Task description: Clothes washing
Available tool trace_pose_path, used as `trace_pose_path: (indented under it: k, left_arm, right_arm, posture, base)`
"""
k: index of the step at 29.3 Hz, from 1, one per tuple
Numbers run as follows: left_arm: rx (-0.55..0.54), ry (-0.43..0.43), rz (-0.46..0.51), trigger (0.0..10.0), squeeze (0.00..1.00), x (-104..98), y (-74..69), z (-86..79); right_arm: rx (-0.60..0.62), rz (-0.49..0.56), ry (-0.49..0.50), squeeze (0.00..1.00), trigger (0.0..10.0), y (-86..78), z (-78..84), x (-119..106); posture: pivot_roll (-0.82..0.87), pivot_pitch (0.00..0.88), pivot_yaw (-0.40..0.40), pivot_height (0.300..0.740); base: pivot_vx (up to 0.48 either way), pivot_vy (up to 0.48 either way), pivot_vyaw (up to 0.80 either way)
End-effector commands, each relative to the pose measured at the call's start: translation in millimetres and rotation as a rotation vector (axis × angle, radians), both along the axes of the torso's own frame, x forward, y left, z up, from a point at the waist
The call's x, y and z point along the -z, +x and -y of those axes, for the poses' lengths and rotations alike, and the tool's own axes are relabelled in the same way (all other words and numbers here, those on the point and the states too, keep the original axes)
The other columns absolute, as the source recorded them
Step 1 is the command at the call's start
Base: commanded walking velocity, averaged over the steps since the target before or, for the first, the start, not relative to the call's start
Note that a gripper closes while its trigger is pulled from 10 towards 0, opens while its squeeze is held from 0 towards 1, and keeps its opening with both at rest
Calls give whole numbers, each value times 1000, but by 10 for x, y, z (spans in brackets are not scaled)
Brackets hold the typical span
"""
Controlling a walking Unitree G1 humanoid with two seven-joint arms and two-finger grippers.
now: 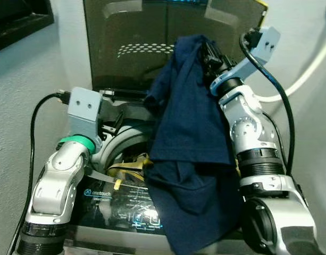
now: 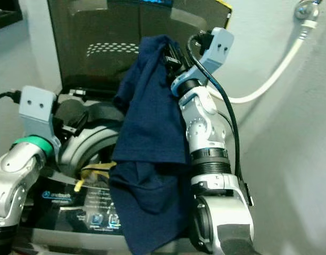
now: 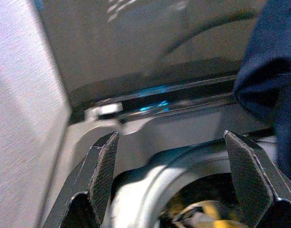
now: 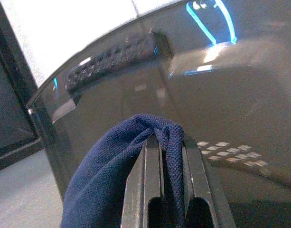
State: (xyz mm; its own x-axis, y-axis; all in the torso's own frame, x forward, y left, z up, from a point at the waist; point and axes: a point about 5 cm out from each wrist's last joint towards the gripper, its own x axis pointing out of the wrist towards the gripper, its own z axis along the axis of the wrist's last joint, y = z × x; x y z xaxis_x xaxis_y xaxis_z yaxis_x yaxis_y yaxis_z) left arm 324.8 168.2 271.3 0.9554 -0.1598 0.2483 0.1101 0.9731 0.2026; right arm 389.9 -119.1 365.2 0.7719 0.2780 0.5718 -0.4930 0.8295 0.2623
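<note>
Navy cloth fills the middle of what I see — a dark blue garment (image 1: 189,154) pinched in my right gripper (image 4: 165,152), which I hold raised in front of the washer's upright smoked lid (image 1: 131,42). Along my right wrist, the two black fingers (image 4: 195,171) stand pressed nearly together with a fold of the fabric trapped between them and draped over their tips. From that grip the garment hangs down in long folds past my right forearm (image 1: 253,138), its lower part spilling over the front edge of the washing machine (image 1: 120,204), covering part of the control panel there.

My left gripper (image 3: 176,166) sits low at the left rim of the open drum (image 1: 123,143), fingers spread wide apart with nothing between them. Between those fingers I look at the grey rim of the tub and the hinge line of the lid, with a corner of the blue cloth at one side.

Down inside the drum lies something yellow (image 1: 132,163) — what it is I cannot tell. A white hose (image 2: 274,74) runs along the wall to my right.
</note>
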Motion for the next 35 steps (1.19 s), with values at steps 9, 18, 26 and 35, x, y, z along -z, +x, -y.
trace_pose_path:
  k: [9, 18, 26, 35]
  left_arm:
    - [43, 19, -19, 10000, 0, 41, -38, 33]
    - [44, 22, -34, 10000, 0, 71, -52, 31]
    - [20, -26, -11, 10000, 0, 67, -57, 24]
    - [72, -16, -17, 10000, 0, 102, -109, 97]
  right_arm:
    - [-106, -148, -320, 0, 10000, 36, -100, 320]
    - [-227, -132, -442, 0, 10000, -15, -233, 342]
    - [-251, -95, -496, 0, 10000, -13, -325, 249]
    - [-268, 36, -346, 0, 10000, -103, -321, -224]
  posture:
    - [95, 0, -2, 740]
    - [90, 0, -8, 740]
    - [84, 0, -23, 740]
    - [86, 0, -41, 740]
  base:
    - [0, 0, 0]
    - [0, 0, 0]
    - [0, -180, 0]
    - [0, 0, 0]
